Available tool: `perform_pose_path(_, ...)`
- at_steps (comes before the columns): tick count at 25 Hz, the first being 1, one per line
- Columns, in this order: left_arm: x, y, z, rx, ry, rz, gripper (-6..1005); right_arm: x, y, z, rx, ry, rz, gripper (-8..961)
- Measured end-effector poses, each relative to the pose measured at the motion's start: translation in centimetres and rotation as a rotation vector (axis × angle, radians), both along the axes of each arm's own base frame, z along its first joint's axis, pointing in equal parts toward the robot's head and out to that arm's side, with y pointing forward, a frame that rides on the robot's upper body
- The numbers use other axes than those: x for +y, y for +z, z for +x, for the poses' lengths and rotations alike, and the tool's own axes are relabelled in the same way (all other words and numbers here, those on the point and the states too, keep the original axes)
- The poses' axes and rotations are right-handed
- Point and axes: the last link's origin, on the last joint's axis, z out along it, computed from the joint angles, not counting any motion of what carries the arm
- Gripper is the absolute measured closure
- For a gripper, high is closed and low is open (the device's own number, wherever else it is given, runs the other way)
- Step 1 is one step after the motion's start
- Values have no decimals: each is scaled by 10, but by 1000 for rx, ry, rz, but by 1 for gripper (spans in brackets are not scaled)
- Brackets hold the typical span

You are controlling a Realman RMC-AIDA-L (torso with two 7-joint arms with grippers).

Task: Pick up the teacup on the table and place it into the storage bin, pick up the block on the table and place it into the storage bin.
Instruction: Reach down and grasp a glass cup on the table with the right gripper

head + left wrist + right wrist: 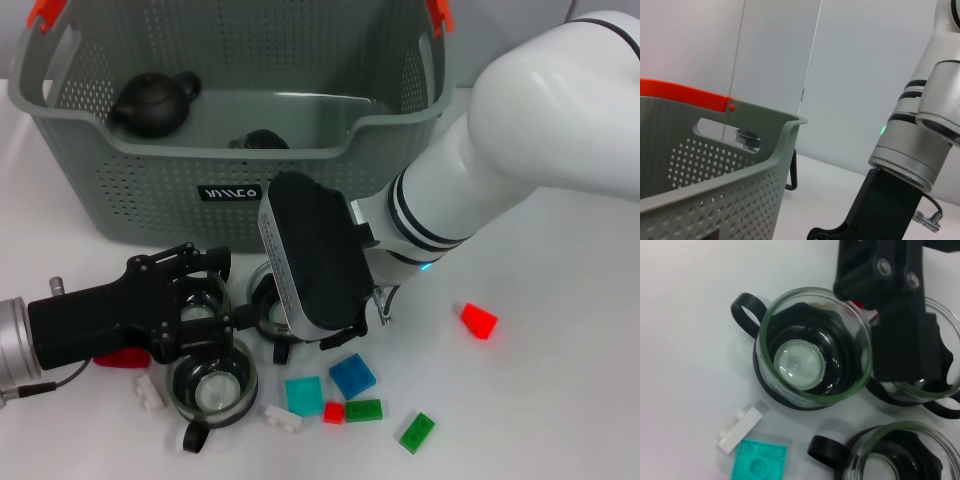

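Observation:
Three glass teacups in black holders stand in front of the storage bin [150, 195]. One teacup [205, 305] sits below the spread fingers of my left gripper [210, 300], which looks open; whether the fingers touch the glass I cannot tell. A second teacup [212, 385] [815, 347] stands free, nearer the front. My right gripper [315, 335] hangs over the third teacup [262, 310] [900, 455]. Loose blocks lie nearby: blue [352, 376], teal [304, 395] [760, 462] and white [283, 417] [739, 426].
A black teapot [152, 102] and another dark item [263, 140] lie inside the bin. More blocks are scattered: red [478, 320], small red [334, 411], two green [364, 409] [417, 432], white [150, 392]. The bin's rim [715, 200] shows at the left of the left wrist view.

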Motion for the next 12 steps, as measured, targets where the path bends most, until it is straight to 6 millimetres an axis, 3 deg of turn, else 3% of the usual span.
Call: perform_pose_path(12,0,0,0,1,1,0,169,2,-2,2,7,-9,8,487)
